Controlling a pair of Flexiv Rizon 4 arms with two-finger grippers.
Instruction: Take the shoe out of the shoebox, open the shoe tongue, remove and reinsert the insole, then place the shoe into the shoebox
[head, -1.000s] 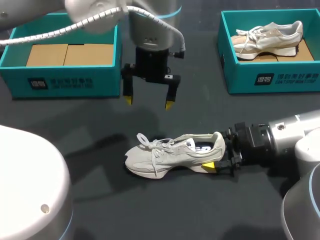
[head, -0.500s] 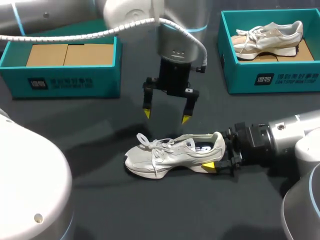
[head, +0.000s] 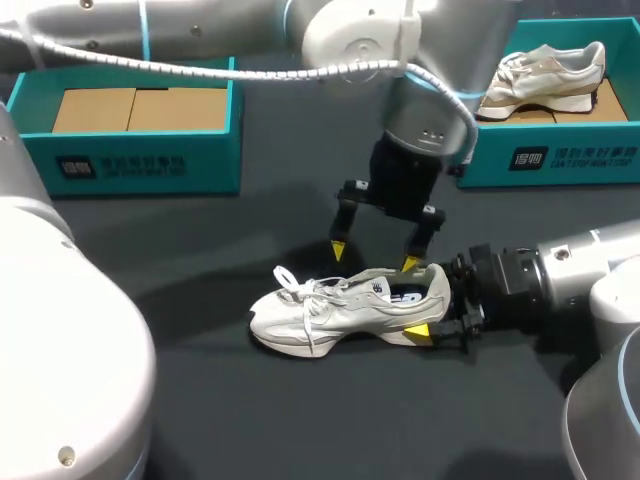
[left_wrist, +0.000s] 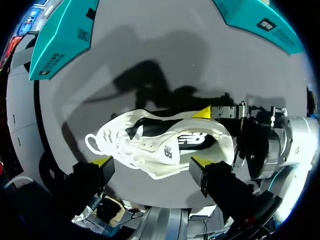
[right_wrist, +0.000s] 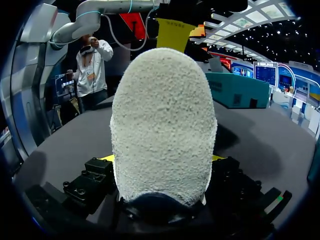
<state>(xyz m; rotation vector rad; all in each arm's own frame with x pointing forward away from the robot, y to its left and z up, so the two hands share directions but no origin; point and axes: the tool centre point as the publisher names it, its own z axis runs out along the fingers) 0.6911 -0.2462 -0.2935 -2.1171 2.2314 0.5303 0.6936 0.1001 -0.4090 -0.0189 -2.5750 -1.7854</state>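
Note:
A pale grey sneaker (head: 340, 305) lies on its sole on the dark table, toe toward my left side. My right gripper (head: 432, 302) is shut on its heel, one yellow tip showing at the near side. In the right wrist view the fuzzy heel (right_wrist: 162, 125) fills the space between the fingers. My left gripper (head: 374, 257) reaches in from the upper left and hangs open just behind and above the shoe's collar. In the left wrist view the shoe (left_wrist: 165, 140) lies under and ahead of its spread fingers (left_wrist: 102, 162), with the tongue and laces in sight.
A teal shoebox (head: 130, 165) with a cardboard floor stands at the back left. Another teal shoebox (head: 560, 160) at the back right holds a second sneaker (head: 545, 72). My left arm spans the back of the table.
My left gripper has swung from beside the left box to the right and down, ending close above the shoe's collar. The right gripper and the shoe have stayed put.

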